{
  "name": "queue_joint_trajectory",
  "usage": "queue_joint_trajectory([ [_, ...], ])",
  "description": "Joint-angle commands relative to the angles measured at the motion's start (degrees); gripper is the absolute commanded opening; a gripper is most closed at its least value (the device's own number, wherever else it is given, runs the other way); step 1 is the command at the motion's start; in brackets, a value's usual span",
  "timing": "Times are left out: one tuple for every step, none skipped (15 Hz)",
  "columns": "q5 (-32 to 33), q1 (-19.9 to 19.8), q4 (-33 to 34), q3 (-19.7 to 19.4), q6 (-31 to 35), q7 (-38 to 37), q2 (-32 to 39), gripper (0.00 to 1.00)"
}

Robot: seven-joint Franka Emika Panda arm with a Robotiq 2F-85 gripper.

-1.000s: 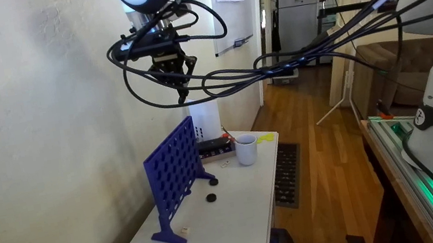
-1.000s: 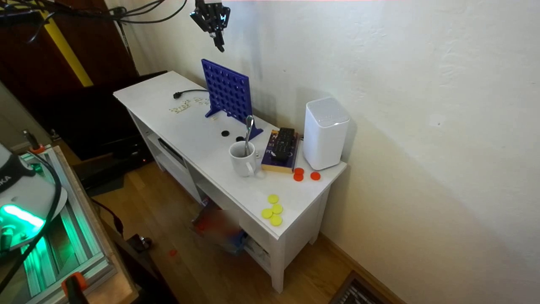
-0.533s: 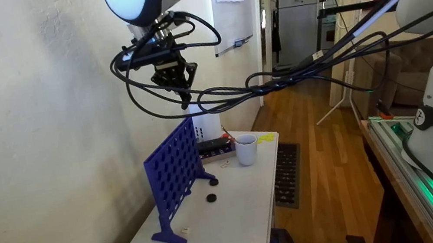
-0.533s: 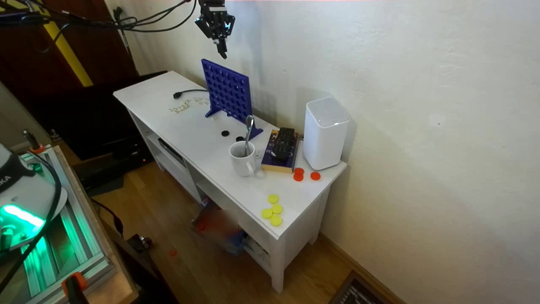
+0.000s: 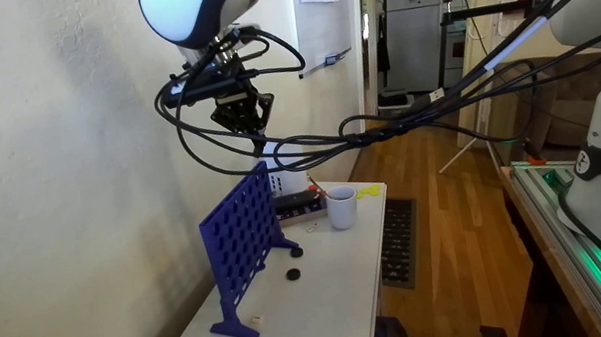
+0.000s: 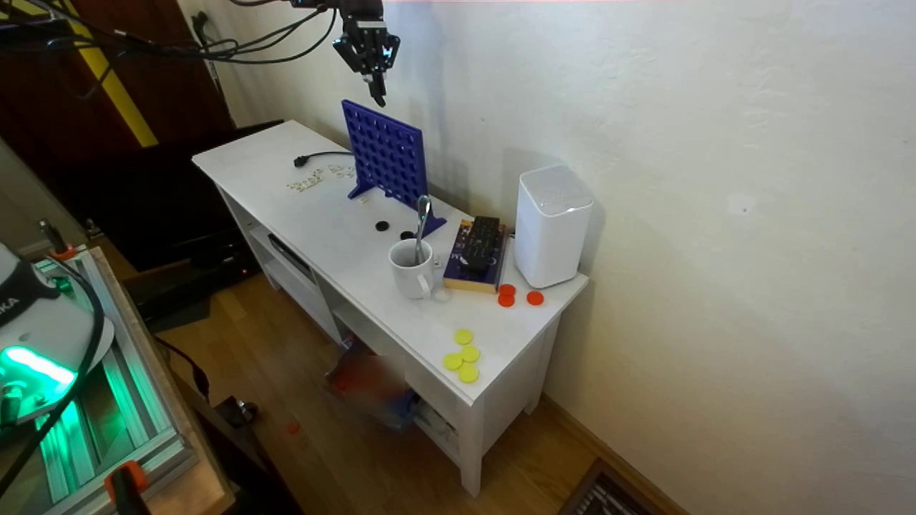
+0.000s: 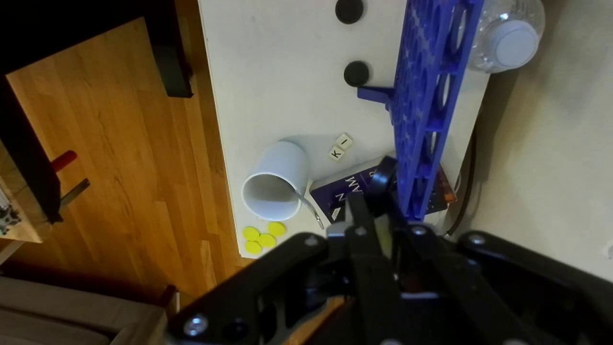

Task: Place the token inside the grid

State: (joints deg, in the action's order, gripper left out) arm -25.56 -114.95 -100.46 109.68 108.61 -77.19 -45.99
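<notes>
1. The claw (image 6: 377, 89) is pinched closed on what looks like a black token (image 7: 381, 175), edge-on, presumably to slot in.
2. It hangs near the grid (image 6: 386, 151), not yet inside.
3. The grid stands upright near the wall-side edge of the table (image 6: 336, 222), likely for loading from above.
</notes>
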Motion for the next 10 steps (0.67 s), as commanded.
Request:
queue_joint_trajectory([
  [-2.06, 0.87, 0.24, -1.76, -0.85, 1.25, -1.81, 0.09],
  [-2.06, 0.86, 0.24, -1.79, -0.84, 1.26, -1.81, 0.09],
  [-2.31, 0.23, 0.75, -1.27, -0.77, 0.98, -2.48, 0.02],
  [-2.67, -0.27, 1.29, -0.51, -0.37, 0.97, -3.17, 0.02],
  [-2.99, -0.56, 1.7, -0.01, -0.17, 0.96, -3.71, 0.02],
  [-3.28, -0.75, 2.11, 0.36, -0.33, 0.81, -4.15, 0.02],
  [-3.57, -0.89, 2.47, 0.68, -0.49, 0.92, -4.49, 0.02],
  [-3.8, -0.95, 2.81, 0.8, -0.44, 0.73, -5.11, 0.02],
  [-4.03, -1.26, 3.34, 1.03, -0.83, 0.7, -5.67, 0.02],
  [-4.17, -1.43, 3.65, 1.17, -0.77, 0.71, -6.23, 0.02],
])
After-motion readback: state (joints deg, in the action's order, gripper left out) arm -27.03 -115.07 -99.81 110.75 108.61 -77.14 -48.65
